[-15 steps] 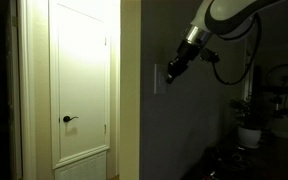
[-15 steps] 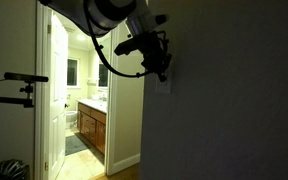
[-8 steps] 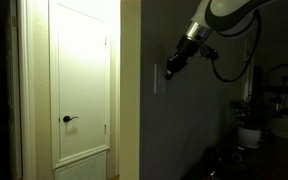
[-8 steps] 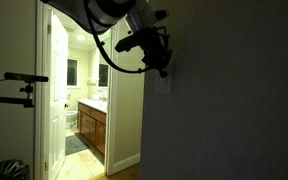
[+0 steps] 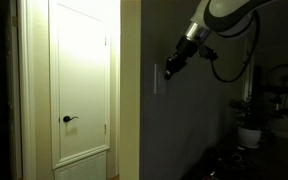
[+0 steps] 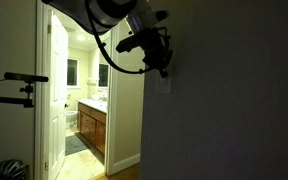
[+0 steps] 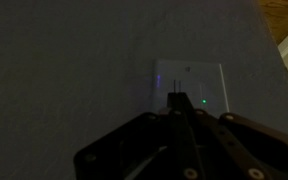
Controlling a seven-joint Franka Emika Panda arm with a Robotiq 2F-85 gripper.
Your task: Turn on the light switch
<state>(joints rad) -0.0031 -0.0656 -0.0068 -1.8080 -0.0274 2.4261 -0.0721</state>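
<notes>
The light switch [image 7: 191, 86] is a small pale upright wall plate with a tiny green dot, on a dark grey wall. It also shows in both exterior views [image 5: 155, 78] [image 6: 162, 83]. My gripper [image 7: 174, 102] is shut with nothing in it. Its joined fingertips point at the plate's upper middle and touch it or nearly touch it. In both exterior views the gripper [image 5: 170, 69] [image 6: 162, 70] is pressed close to the plate, partly hiding it.
A white door [image 5: 82, 85] with a black lever handle [image 5: 69, 119] stands beside the wall. A lit bathroom with a wooden vanity [image 6: 92, 125] shows through the doorway. A potted plant [image 5: 249, 122] and a camera stand [image 6: 14, 85] are nearby. The room is dim.
</notes>
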